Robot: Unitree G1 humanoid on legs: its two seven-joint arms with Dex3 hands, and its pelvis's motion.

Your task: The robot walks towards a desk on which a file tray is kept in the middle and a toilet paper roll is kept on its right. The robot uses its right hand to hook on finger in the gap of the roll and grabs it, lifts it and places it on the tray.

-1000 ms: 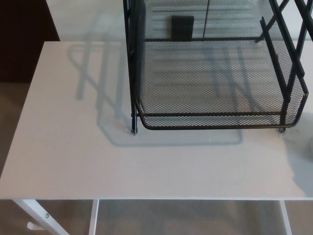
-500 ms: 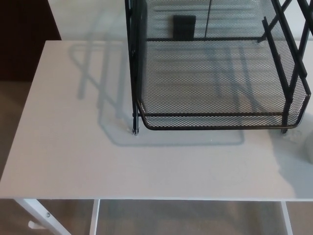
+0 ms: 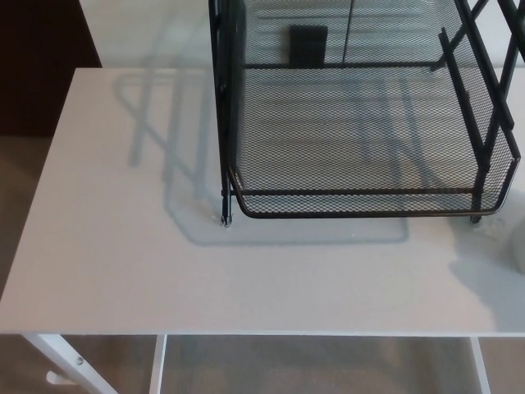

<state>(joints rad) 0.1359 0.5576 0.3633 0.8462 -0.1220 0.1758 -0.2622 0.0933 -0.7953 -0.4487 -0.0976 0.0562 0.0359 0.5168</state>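
Neither hand shows yet, so their state cannot be told; only a pale sliver of the toilet paper roll (image 3: 518, 246) peeks in at 4 o'clock of the file tray (image 3: 361, 205), so the right hand should approach its core squarely.

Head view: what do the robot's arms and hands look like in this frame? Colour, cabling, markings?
Can't say from this frame: neither arm nor hand is in view. It shows only the white desk, the black wire-mesh file tray standing on it, and at the right edge a pale sliver, possibly the toilet paper roll, too cropped to confirm. No cables, markings or fingers are visible to describe.
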